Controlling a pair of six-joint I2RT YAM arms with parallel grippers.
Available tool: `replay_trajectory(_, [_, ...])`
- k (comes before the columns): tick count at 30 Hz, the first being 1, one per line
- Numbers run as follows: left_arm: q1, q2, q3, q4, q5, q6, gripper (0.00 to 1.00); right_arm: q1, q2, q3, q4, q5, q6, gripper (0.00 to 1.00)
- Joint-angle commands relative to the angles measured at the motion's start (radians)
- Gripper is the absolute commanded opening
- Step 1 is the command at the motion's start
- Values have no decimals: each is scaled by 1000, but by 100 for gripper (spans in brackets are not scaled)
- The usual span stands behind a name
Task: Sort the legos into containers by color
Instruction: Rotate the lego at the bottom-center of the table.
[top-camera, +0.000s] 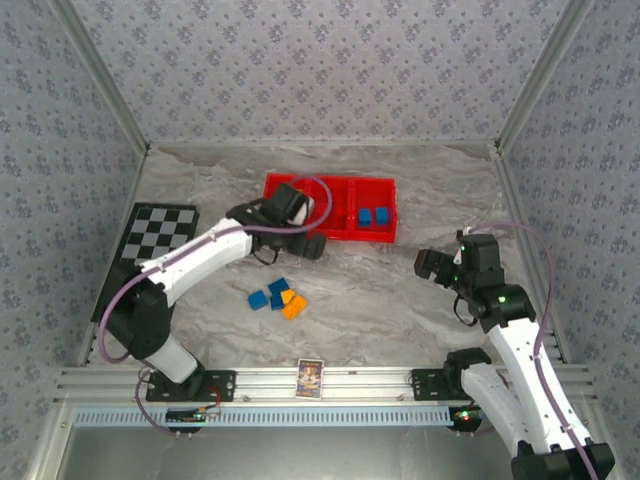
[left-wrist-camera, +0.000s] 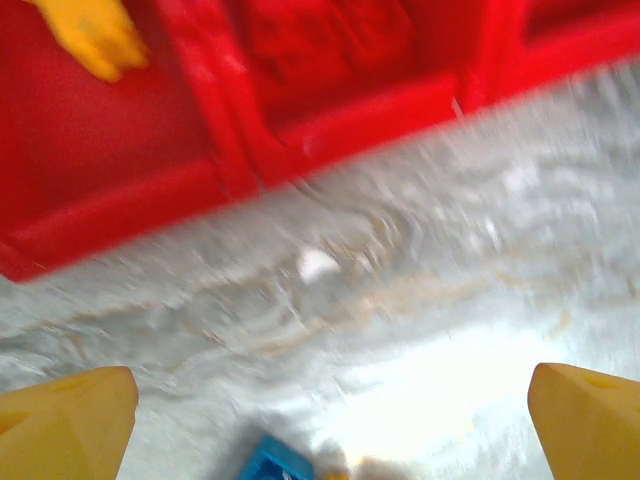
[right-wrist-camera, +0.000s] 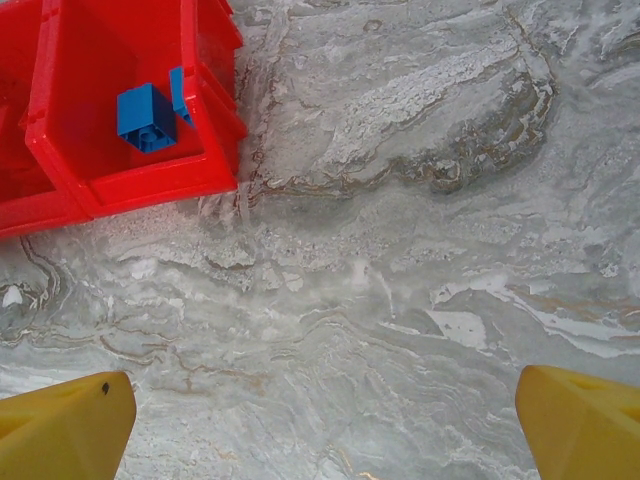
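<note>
- Left gripper: spread wide, nothing pinched, poised by the near wall of the red three-compartment tray, at its left end.
- In the blurred left wrist view: yellow fingers far apart at the lower corners, marbled table between them.
- Just ahead of the left gripper: the tray's near wall, and beyond it, ahead and to the left, an orange-yellow brick inside the end compartment.
- Close behind the left gripper: corner of a blue brick on the table, part of a loose cluster of bricks, blue beside orange, apart from the tray.
- Further behind, at the table's near edge: a small printed card.
- Off to the left of the left gripper: a checkered board.
- Right gripper: spread wide as well, pinching nothing, over the table and well apart from the tray.
- Ahead and to the left of the right gripper: the tray's right end compartment holding two blue bricks, side by side, the farther one partly hidden by the wall.
</note>
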Motion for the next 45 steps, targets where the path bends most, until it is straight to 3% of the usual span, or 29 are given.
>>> replay_trajectory(1, [-58,-55,-43,-91,-22,42,99,-7,1,-9,2,-10,-8,100])
replay_trajectory(8, [-156,-66,-95,-106,66,31,94,-8,9,-7,-3,-6,-8,100])
replay_trajectory(15, [-192,-9,-131,-106,153,31,78,-7,9,-6,-6,-2,-8,100])
replay_trajectory(36, [-210,134,-152,-116,89,32,64,-5,15,-4,-7,-1,-7,100])
replay_trajectory(45, [-160,114,-188,-102,51,14,62,-5,17,-4,-7,1,-8,100])
